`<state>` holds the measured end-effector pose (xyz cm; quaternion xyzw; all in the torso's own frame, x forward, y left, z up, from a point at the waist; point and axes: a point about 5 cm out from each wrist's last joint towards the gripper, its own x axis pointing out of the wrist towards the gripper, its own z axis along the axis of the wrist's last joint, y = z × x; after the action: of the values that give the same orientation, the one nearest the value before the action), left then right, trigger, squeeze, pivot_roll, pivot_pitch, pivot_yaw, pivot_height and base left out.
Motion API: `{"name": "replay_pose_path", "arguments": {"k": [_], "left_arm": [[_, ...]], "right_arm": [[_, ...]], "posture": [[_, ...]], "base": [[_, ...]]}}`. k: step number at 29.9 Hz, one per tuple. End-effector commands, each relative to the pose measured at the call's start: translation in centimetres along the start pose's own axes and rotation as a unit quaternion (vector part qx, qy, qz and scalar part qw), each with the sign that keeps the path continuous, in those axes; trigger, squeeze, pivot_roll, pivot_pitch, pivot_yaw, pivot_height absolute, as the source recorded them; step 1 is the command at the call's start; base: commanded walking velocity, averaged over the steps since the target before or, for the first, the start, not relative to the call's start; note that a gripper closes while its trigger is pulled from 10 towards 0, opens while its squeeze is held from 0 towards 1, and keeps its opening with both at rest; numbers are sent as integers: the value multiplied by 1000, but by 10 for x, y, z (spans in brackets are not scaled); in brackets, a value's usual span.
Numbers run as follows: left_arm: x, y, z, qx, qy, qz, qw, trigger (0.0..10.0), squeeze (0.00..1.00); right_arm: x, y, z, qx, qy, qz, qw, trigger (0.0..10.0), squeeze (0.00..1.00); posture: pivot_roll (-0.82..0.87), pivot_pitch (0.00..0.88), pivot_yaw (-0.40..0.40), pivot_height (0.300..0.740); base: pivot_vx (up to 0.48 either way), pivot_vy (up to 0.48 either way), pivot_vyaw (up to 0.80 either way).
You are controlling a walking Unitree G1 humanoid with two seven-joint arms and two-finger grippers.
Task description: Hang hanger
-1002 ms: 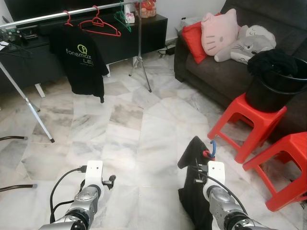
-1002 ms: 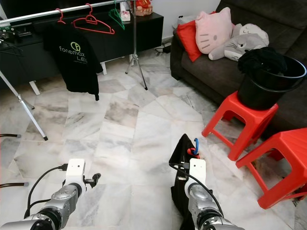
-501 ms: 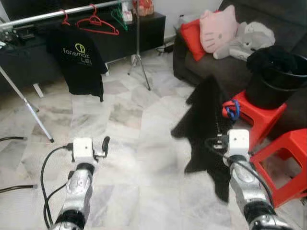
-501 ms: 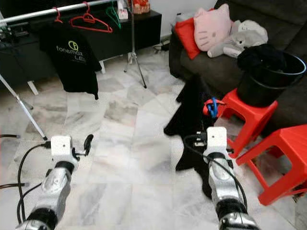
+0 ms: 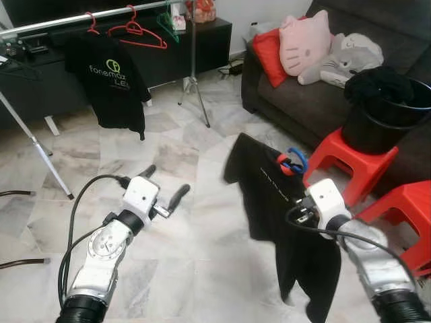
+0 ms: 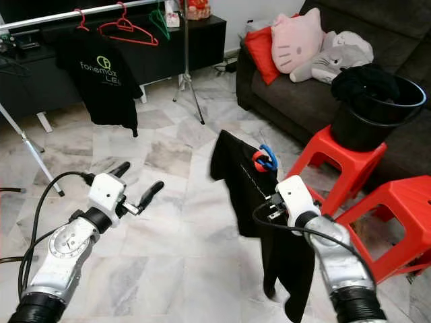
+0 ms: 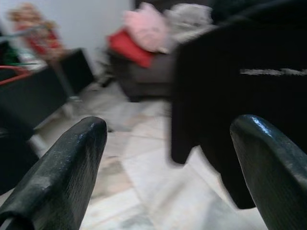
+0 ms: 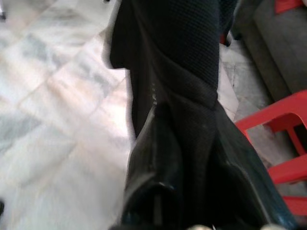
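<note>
Change: your right gripper [image 6: 277,200] has risen since half a second ago, lifting the black shirt [image 5: 283,222]; your left gripper [image 5: 163,190] has risen and turned toward the shirt.
Right gripper: you have it clamped on the shirt's cloth, just below the hanger; the wrist view shows both fingers [image 8: 158,158] pinching a fold.
Left gripper: your fingers [image 7: 67,167] stand wide apart, holding nothing, near the shirt's edge but clear of it.
Hanger: the blue hanger [image 5: 294,161], its hook ringed with red, sticks out of the shirt's collar, well apart from the rail.
Rail: the clothes rail [image 5: 81,19] at far left carries another black shirt [image 5: 111,77], a bare red hanger [image 5: 141,33] and a green hanger [image 6: 161,21].
Bucket: the black bucket [image 5: 377,128] on the farther red stool [image 5: 343,158] is heaped with dark clothing [image 5: 380,86].
Sofa: the sofa [image 5: 296,101] holds a red cushion [image 5: 269,54] and plush toys [image 5: 310,44].
</note>
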<state>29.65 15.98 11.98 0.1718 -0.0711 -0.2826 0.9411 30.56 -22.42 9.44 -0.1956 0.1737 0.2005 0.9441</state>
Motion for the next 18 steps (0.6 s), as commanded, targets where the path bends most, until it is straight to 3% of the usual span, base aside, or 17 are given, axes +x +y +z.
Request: {"name": "replay_pose_path", "arguments": {"k": [1,5,7,13,18], "left_arm": [[0,-7,4,11,9,-42,999,10000,0],[1,-19,15,12,12,-118,993,10000,0],[0,-30,24,24,29,-196,980,10000,0],[0,-43,31,20,45,-279,959,10000,0],[0,-48,33,13,68,-335,940,10000,0]], "right_arm": [[-2,0,17,-14,-15,33,999,10000,0],[-11,3,16,-55,20,106,993,10000,0],[-20,8,17,-84,42,166,982,10000,0],[-28,10,22,-113,48,222,967,10000,0],[-35,19,23,-128,45,291,947,10000,0]], "posture": [[-30,0,-77,740],[-24,0,-76,740],[-19,0,-74,740],[-22,0,-70,740],[-14,0,-72,740]], "base": [[0,0,0],[0,0,0],[0,0,0],[0,0,0],[0,0,0]]}}
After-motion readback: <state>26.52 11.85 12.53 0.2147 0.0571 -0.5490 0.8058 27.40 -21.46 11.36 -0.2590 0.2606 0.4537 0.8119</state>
